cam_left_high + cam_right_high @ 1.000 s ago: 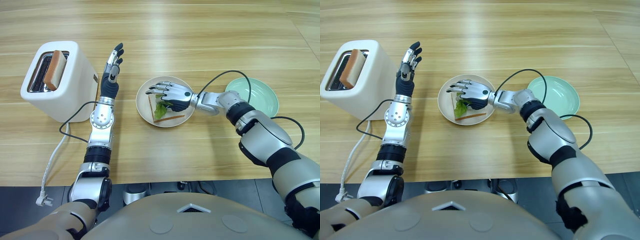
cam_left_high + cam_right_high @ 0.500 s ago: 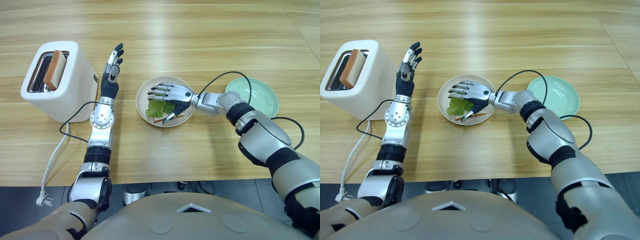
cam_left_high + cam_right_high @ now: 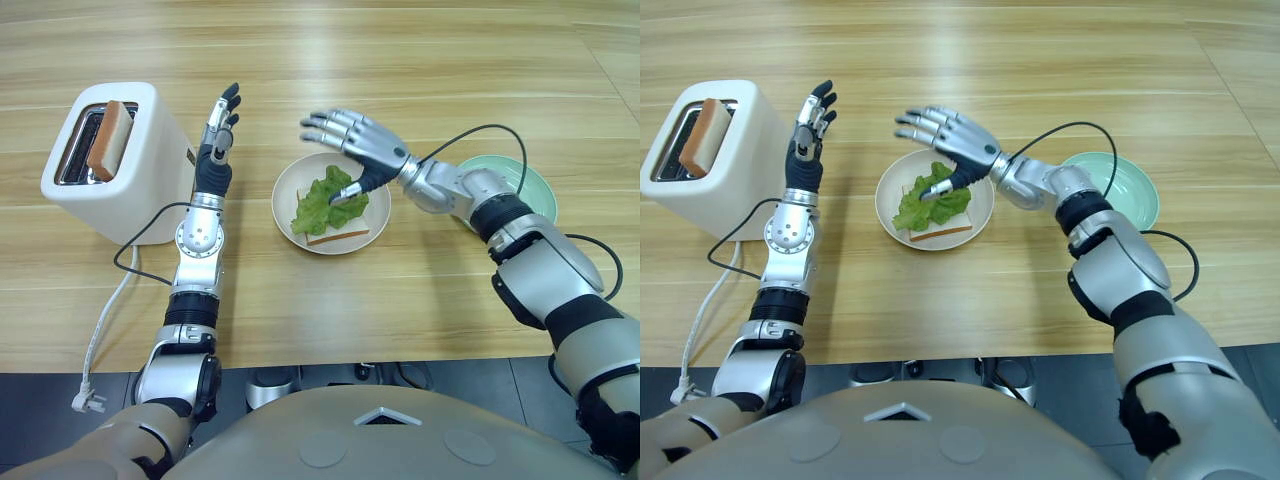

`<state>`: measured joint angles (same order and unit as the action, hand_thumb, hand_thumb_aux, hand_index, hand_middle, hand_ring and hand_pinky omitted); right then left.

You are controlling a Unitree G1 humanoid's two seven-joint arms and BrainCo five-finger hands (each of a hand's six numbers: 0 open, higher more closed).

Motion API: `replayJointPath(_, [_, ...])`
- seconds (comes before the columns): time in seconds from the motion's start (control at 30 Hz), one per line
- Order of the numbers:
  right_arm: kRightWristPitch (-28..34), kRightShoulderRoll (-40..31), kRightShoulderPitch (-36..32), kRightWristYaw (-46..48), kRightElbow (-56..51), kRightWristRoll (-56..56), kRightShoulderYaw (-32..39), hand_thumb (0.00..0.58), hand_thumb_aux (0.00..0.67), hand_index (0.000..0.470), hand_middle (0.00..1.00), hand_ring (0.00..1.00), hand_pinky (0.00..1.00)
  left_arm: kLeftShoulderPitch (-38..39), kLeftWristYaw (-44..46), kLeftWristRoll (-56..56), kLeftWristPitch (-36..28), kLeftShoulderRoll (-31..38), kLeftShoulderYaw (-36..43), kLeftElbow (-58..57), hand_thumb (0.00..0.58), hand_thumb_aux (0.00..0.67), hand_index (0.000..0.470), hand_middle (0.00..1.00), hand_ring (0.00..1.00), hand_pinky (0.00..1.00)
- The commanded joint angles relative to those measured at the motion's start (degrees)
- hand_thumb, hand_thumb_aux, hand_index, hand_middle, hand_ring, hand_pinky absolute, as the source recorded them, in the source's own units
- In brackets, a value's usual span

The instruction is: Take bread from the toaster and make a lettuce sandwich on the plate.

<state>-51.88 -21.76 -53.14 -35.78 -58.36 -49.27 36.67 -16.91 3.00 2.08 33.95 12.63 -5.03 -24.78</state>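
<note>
On the wooden worktop (image 3: 420,60), the white toaster (image 3: 140,195) stands just to the outer side of the left hand (image 3: 216,140), whose fingers (image 3: 226,105) are straight, close together and hold nothing; they point away from the robot alongside the toaster's wall, with nothing between them and it. A bread slice (image 3: 110,140) stands upright in the toaster slot, beyond the toaster's near wall from those fingers, and a pale cord (image 3: 105,330) trails from the toaster toward the worktop's near edge. A pale green dish (image 3: 538,190) lies behind the right forearm, well apart from the right hand (image 3: 360,145). The right hand hangs above the far rim of the plate (image 3: 283,195), palm down, its fingers (image 3: 320,122) spread and grasping nothing. Beneath them the lettuce (image 3: 322,198) lies on a second bread slice (image 3: 340,236) on the plate; the thumb reaches down to the leaf's edge, though contact cannot be told.
</note>
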Motion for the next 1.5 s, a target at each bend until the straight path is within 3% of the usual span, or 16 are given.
replayJointPath(0.03, [-3.0, -2.3, 1.5, 2.1, 4.7, 8.7, -7.5, 0.0, 0.0, 0.0, 0.0, 0.0, 0.0, 1.9, -0.4, 0.2, -1.1, 0.7, -0.8, 8.0, 0.0, 0.0, 0.0, 0.0, 0.0, 0.0])
replayJointPath(0.27, [-4.2, -4.6, 6.8, 8.7, 10.1, 19.7, -17.1, 0.0, 0.0, 0.0, 0.0, 0.0, 0.0, 8.5, -1.5, 5.4, -8.5, 3.2, -3.1, 29.2, 0.0, 0.0, 0.0, 0.0, 0.0, 0.0])
replayJointPath(0.5, [-2.8, -5.7, 11.1, 11.7, 11.2, 23.0, -22.5, 0.0, 0.0, 0.0, 0.0, 0.0, 0.0, 18.3, -7.3, 23.2, -20.2, 9.5, -15.4, 43.0, 0.0, 0.0, 0.0, 0.0, 0.0, 0.0])
replayJointPath(0.63, [-2.4, -5.5, 12.2, 12.7, 11.5, 22.5, -23.9, 0.0, 0.0, 0.0, 0.0, 0.0, 0.0, 22.3, -10.9, 31.0, -27.2, 11.4, -19.1, 40.4, 0.0, 0.0, 0.0, 0.0, 0.0, 0.0])
replayJointPath(0.87, [-2.3, -5.3, 12.5, 13.0, 11.8, 21.3, -24.8, 0.0, 0.0, 0.0, 0.0, 0.0, 0.0, 23.3, -13.4, 37.3, -35.7, 14.5, -17.3, 29.5, 0.0, 0.0, 0.0, 0.0, 0.0, 0.0])
replayJointPath(1.03, [-2.1, -4.6, 12.9, 12.4, 12.0, 19.8, -24.6, 0.0, 0.0, 0.0, 0.0, 0.0, 0.0, 19.5, -12.8, 36.2, -36.5, 17.8, -13.8, 20.4, 0.0, 0.0, 0.0, 0.0, 0.0, 0.0])
replayJointPath(1.43, [-2.1, -3.6, 13.7, 11.9, 11.7, 18.4, -24.8, 0.0, 0.0, 0.0, 0.0, 0.0, 0.0, 15.5, -13.2, 33.1, -36.1, 20.4, -10.0, 17.1, 0.0, 0.0, 0.0, 0.0, 0.0, 0.0])
replayJointPath(1.47, [-2.0, -3.6, 13.8, 11.8, 11.8, 18.4, -24.8, 0.0, 0.0, 0.0, 0.0, 0.0, 0.0, 15.3, -13.2, 32.9, -36.1, 20.5, -9.8, 17.0, 0.474, 0.384, 0.263, 0.0, 0.0, 0.0])
replayJointPath(1.5, [-2.0, -3.6, 13.9, 11.8, 11.8, 18.3, -24.9, 0.0, 0.0, 0.0, 0.0, 0.0, 0.0, 15.3, -13.2, 32.8, -36.0, 20.6, -9.6, 17.0, 0.578, 0.636, 0.437, 0.0, 0.0, 0.0])
